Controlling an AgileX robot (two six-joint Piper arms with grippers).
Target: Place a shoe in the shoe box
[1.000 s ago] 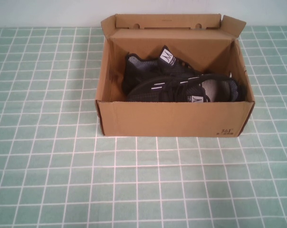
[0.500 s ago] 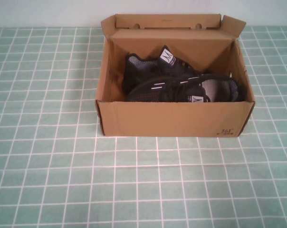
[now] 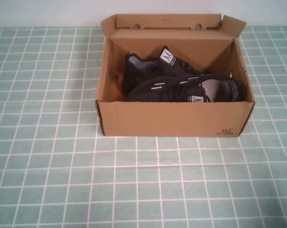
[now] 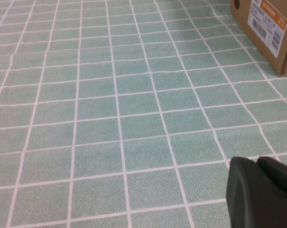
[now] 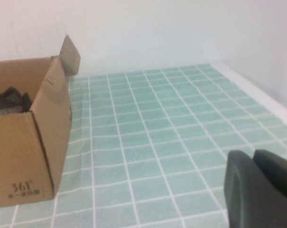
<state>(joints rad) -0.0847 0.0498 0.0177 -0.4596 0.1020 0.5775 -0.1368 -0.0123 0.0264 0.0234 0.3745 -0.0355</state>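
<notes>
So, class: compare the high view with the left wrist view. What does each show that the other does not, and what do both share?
Only the high view shows the inside of the open shoe box: two black shoes lying in it, and the raised lid flap. Neither claw appears there.

Only the left wrist view shows the white and orange barcode label on the box's side, and part of the left claw above bare cloth. The right claw appears only in its own wrist view.

Both show the box's cardboard outside and the green checked tablecloth.
</notes>
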